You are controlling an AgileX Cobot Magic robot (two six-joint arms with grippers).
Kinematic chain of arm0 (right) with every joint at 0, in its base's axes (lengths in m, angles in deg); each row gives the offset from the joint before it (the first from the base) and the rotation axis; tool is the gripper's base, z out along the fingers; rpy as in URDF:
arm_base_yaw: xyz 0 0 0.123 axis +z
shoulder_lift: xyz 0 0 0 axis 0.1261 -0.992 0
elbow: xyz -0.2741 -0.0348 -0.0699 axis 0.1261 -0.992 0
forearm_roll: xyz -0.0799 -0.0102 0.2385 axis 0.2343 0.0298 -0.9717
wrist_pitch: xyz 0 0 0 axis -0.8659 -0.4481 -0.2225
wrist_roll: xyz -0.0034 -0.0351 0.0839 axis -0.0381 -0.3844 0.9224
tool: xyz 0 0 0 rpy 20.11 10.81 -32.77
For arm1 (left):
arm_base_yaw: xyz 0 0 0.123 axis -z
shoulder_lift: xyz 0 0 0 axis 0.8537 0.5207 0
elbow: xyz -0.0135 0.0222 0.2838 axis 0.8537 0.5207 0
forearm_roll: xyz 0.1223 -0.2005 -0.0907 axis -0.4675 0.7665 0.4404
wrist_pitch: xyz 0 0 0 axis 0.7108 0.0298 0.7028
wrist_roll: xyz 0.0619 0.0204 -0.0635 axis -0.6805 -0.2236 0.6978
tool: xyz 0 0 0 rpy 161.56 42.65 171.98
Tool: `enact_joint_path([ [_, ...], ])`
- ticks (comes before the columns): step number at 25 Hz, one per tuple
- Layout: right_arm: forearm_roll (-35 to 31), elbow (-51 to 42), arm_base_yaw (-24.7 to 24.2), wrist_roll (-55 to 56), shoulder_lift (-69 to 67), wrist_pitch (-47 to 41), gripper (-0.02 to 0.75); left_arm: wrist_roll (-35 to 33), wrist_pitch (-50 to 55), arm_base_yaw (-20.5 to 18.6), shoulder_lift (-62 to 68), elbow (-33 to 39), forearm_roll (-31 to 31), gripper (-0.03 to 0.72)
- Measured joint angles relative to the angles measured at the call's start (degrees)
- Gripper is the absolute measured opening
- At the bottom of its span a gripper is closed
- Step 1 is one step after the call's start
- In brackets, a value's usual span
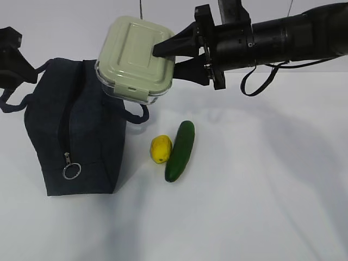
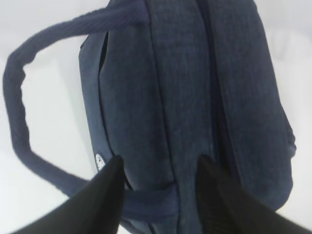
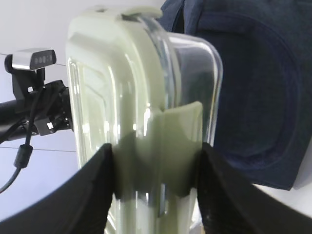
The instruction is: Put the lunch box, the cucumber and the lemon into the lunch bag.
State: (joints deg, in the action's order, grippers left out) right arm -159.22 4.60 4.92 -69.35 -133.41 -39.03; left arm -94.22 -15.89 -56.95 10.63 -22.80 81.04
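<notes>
My right gripper (image 1: 163, 57) is shut on the lunch box (image 1: 137, 58), sage-green lid and clear base, and holds it tilted in the air over the right edge of the navy lunch bag (image 1: 76, 136). In the right wrist view the lunch box (image 3: 141, 122) fills the space between the pads (image 3: 97, 185). The lemon (image 1: 161, 148) and the cucumber (image 1: 180, 150) lie side by side on the table right of the bag. My left gripper (image 1: 13, 60) is at the bag's far end. Its jaws stand apart over the bag fabric (image 2: 195, 97). The ring pull (image 1: 71, 170) hangs at the near end.
The white table (image 1: 261, 206) stretches to the right and front of the cucumber. A loop handle (image 2: 19, 122) of the bag lies out to the left. The right arm (image 1: 288, 35) reaches in from the upper right.
</notes>
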Motion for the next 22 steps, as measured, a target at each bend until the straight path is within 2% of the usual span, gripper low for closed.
enact_joint_path([
  [11,-0.41,3.14,2.91,0.04,-0.11,4.66,0.380,-4.04,1.37,0.00,5.13,-1.31,4.40,0.346],
  [13,-0.46,3.24,3.60,0.04,-0.39,4.99,0.380,-4.30,1.47,0.00,5.98,-1.44,4.51,0.327],
  [14,-0.46,3.24,3.81,0.13,-0.61,5.10,0.380,-4.41,1.61,0.00,6.22,-1.67,4.51,0.291],
  [18,-0.88,3.26,5.12,0.13,-1.57,5.78,0.380,-6.66,4.85,0.00,6.55,-3.36,4.73,0.038],
  [22,-2.11,3.26,5.36,0.13,-2.78,6.20,0.380,-9.56,9.06,0.00,6.60,-6.00,7.19,-0.005],
])
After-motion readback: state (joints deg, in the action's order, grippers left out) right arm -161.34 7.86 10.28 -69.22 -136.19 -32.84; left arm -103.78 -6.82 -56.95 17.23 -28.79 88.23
